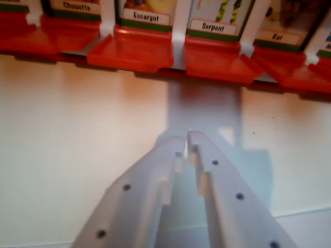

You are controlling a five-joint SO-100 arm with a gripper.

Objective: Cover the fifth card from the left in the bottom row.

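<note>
Gripper (186, 140) tips nearly pressed together, holding nothing, low over the table (67, 155). Beyond it, just short of the Serpent card (213, 26), red flaps (217, 62) lie flat. Cards uncovered; which is fifth, unclear. Covering not yet begun.

Pale cream tabletop (77, 155) — smooth, softly lit, a grey shadow (207, 111) across its middle.

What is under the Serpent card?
An orange flap lies open below the Serpent card, on the pale table. What is beneath the flap is covered. The gripper is nearly shut, holding nothing.
</note>
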